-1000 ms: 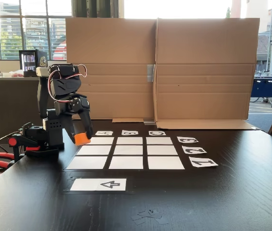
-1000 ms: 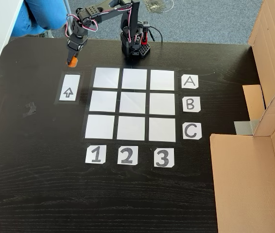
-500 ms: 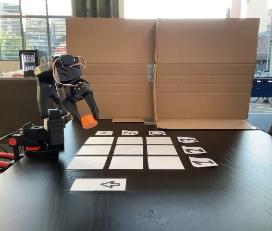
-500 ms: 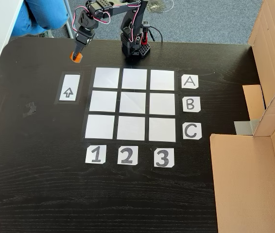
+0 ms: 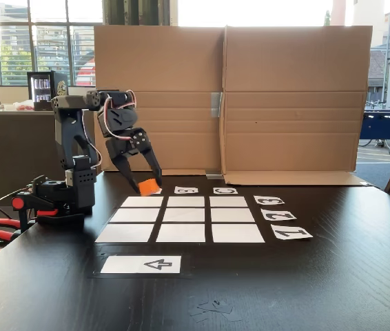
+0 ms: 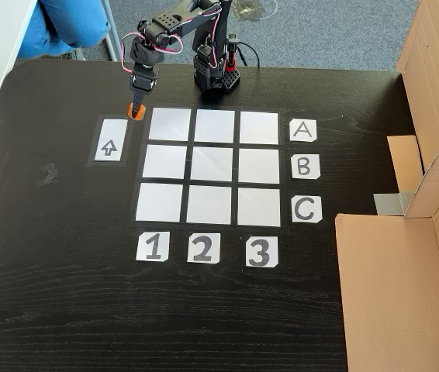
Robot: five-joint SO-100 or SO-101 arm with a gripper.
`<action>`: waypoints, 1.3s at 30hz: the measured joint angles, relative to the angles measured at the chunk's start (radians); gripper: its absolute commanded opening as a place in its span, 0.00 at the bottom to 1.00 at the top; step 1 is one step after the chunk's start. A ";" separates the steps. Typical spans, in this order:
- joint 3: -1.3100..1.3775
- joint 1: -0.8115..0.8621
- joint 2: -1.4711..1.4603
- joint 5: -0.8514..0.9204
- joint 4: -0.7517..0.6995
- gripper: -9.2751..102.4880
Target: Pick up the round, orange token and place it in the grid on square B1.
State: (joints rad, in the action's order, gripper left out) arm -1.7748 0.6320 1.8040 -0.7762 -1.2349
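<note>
fingers (image 5: 138, 176) pinching the orange token (image 5: 148, 186) above a dark wood-grain table (image 5: 333, 276), cardboard wall (image 5: 291, 96) behind, windows beyond.

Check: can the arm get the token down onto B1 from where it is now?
Probably yes. The gripper holds the token by the grid's corner, and square B1 lies bare with nothing between.

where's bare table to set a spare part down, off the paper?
Two free patches: the dark table below the number cards, and left of the arrow strip. Crowded: the top edge, where the arm base stands and the tool holds the token beside the grid.
</note>
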 measured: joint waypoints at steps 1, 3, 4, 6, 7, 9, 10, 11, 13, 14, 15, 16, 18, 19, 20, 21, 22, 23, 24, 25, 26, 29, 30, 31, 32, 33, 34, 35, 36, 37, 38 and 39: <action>0.000 -0.009 -0.009 0.000 0.005 0.09; -0.002 -0.031 -0.038 0.000 0.012 0.09; -0.003 -0.041 -0.043 0.000 0.014 0.09; -0.002 -0.069 -0.071 0.000 0.018 0.09; -0.003 -0.086 -0.087 0.000 0.021 0.09; -0.002 -0.109 -0.107 0.000 0.025 0.09; -0.002 -0.121 -0.123 0.000 0.026 0.09; -0.002 -0.132 -0.135 0.000 0.028 0.09; -0.002 -0.158 -0.166 0.000 0.031 0.09; -0.002 -0.167 -0.183 0.000 0.035 0.09; 0.000 -0.175 -0.198 0.000 0.037 0.09; 0.002 -0.183 -0.206 0.000 0.040 0.09; 0.028 -0.201 -0.250 -0.002 0.048 0.09; 0.037 -0.210 -0.275 -0.005 0.048 0.09; 0.046 -0.213 -0.298 -0.005 0.048 0.09; 0.060 -0.215 -0.318 -0.005 0.051 0.09; 0.074 -0.215 -0.337 -0.008 0.051 0.09; 0.086 -0.215 -0.359 -0.008 0.052 0.09; 0.098 -0.218 -0.383 -0.008 0.055 0.09; 0.107 -0.221 -0.397 -0.008 0.061 0.09; 0.115 -0.221 -0.414 -0.008 0.071 0.09; 0.127 -0.222 -0.451 -0.008 0.095 0.09; 0.130 -0.225 -0.460 -0.008 0.100 0.09; 0.130 -0.232 -0.468 -0.008 0.103 0.09; 0.130 -0.238 -0.474 -0.008 0.106 0.09; 0.130 -0.241 -0.479 -0.008 0.109 0.09; 0.133 -0.242 -0.483 -0.011 0.114 0.09; 0.135 -0.245 -0.486 -0.011 0.115 0.09; 0.138 -0.250 -0.494 -0.011 0.121 0.09; 0.138 -0.255 -0.502 -0.011 0.127 0.09; 0.140 -0.258 -0.508 -0.012 0.133 0.09; 0.143 -0.258 -0.511 -0.014 0.140 0.10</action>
State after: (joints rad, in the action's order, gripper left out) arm -1.6322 0.3743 1.2931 -0.7900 -1.0953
